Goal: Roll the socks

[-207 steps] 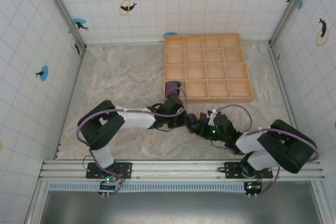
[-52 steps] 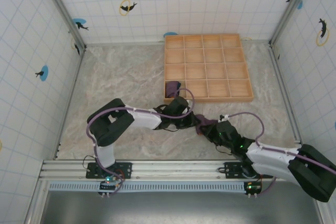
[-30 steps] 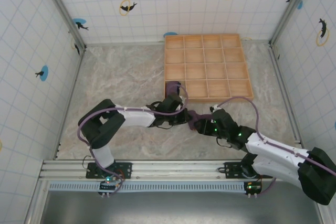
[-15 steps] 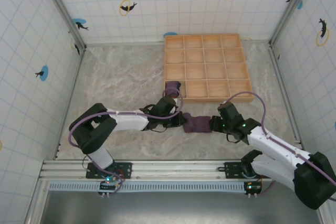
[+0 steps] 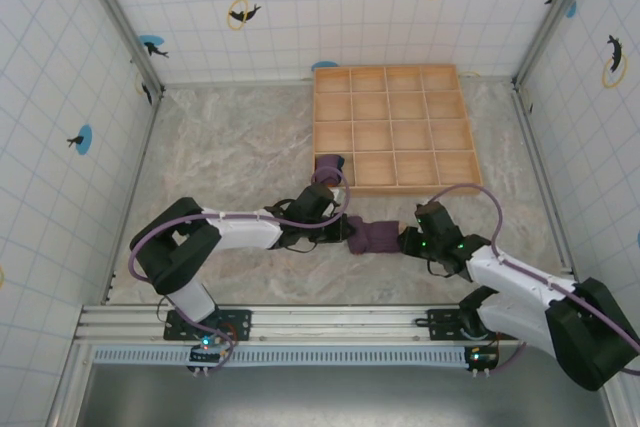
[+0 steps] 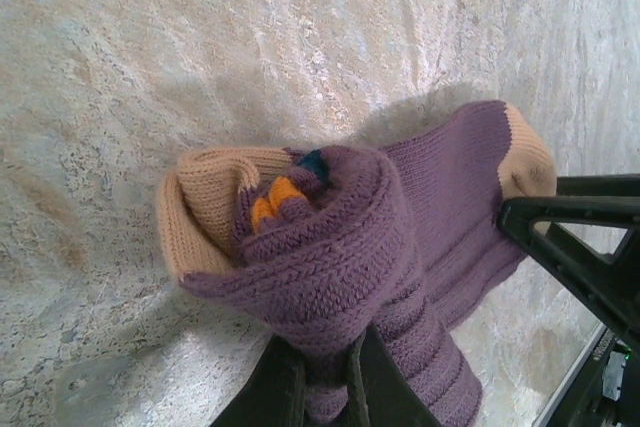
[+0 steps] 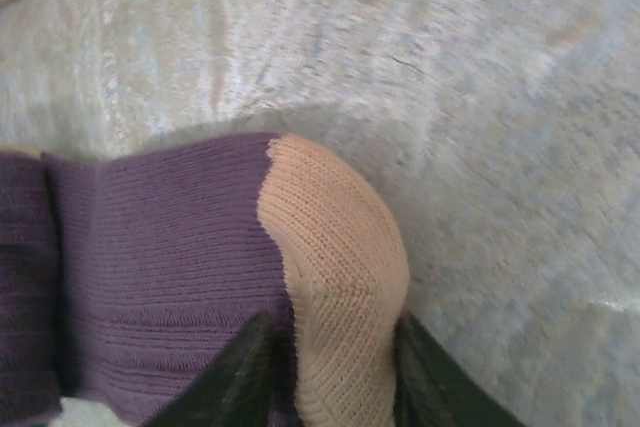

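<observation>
Top external view: one sock (image 5: 378, 237) is lying on the table (image 5: 230, 147), close to the middle of its near edge and a little short of the near-left corner of the wooden tray (image 5: 400, 188). The left gripper (image 5: 350, 230) is meeting the sock's left end and the right gripper (image 5: 405, 240) its right end. From this height the fabric is reading as a flat purple patch, and neither grip is readable.

Left wrist view: this is adding the detail. The sock's left end is curling into a partial roll, with a tan patch (image 6: 205, 202) and an orange stripe (image 6: 275, 197) tucked inside. The left fingers (image 6: 285, 387) are clenching a fold of purple knit. A dark finger of the right gripper (image 6: 570, 212) is reaching in at the sock's far tan end.

Right wrist view: the tan end (image 7: 335, 247) is sitting between the right fingers (image 7: 250, 372), which are closing on it from both sides, so this gripper is not yet grasping the sock.

Only the top view is taking in the tray and a purple bundle (image 5: 330, 164) sitting in its near-left compartment.

Count: two arms, two grippers, one tray of sixteen compartments, one sock on the table, one bundle in the tray.
</observation>
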